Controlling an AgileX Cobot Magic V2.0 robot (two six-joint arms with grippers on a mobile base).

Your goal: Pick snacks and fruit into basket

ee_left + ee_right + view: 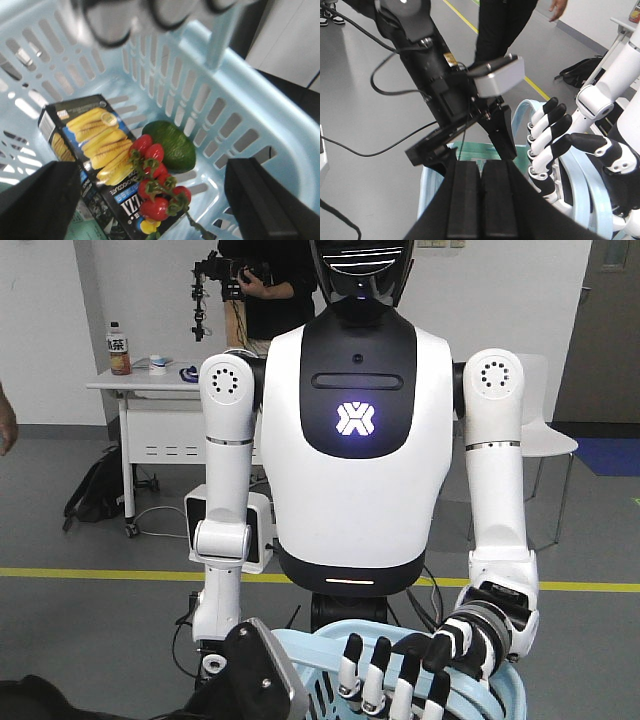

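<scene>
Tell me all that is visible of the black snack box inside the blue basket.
The black snack box looks like printed cardboard, with a blue panel picturing yellow biscuit sticks and white lettering near one end. It lies flat on the floor of the light blue basket, picture side up, closed. A stem of small red fruits rests across its lower part, and a green fruit lies close beside it.

You see the light blue basket (pixel 240 115) holding a black snack box (pixel 95 150) lying flat, a green fruit (pixel 172 142) at its 3 o'clock, red berries (pixel 155 185) atop.
</scene>
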